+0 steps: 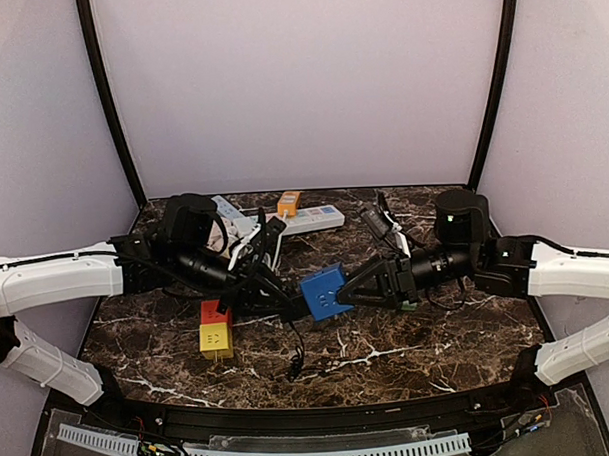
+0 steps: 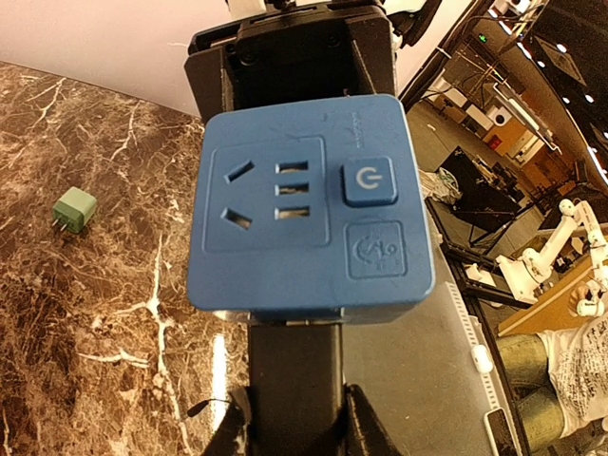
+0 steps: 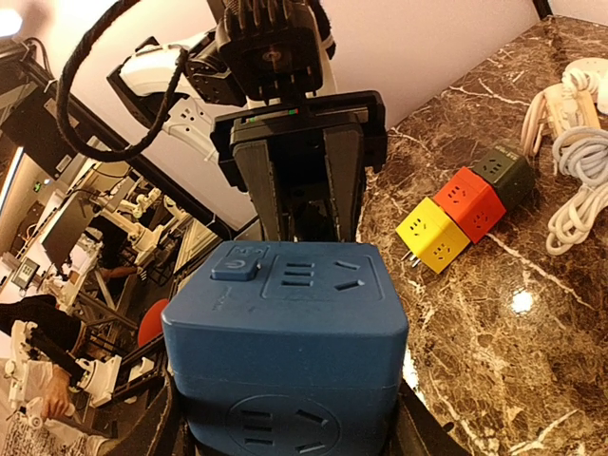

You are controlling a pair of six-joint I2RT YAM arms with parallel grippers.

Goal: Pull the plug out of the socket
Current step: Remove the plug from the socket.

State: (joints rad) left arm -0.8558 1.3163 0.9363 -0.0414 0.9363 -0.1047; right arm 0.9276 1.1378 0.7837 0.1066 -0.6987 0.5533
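Closest to the top camera, a black cable (image 1: 294, 360) hangs loose over the marble bench (image 1: 429, 354), at 6 o'clock from the centre. It runs up to the black plug (image 2: 294, 380). The left fingers (image 2: 366, 432) are narrow and closed on the body of this plug from both sides. At 9 o'clock from the plug a yellow cube (image 1: 216, 337) sits on the bench, and a red cube (image 1: 214, 312) touches its far side.

Just beyond the plug, over the middle of the bench and, as it seems, held off it, is the blue socket (image 1: 325, 292). The right fingers (image 1: 371, 276) come from 3 o'clock and clamp it on two sides. A small green adapter (image 2: 74, 209) lies on the bench, apart from the socket. Farthest, at 12 o'clock, a white power strip (image 1: 309, 220) lies near the back wall with an orange plug (image 1: 289, 202) at its far side.

As for the task, I judge that both grasps are made but the pull itself is not done. In the left wrist view the plug meets the lower edge of the socket with no clear gap. Whether the pins are a little out, I cannot tell. What is left is to draw plug and socket apart along the direction of the pins.
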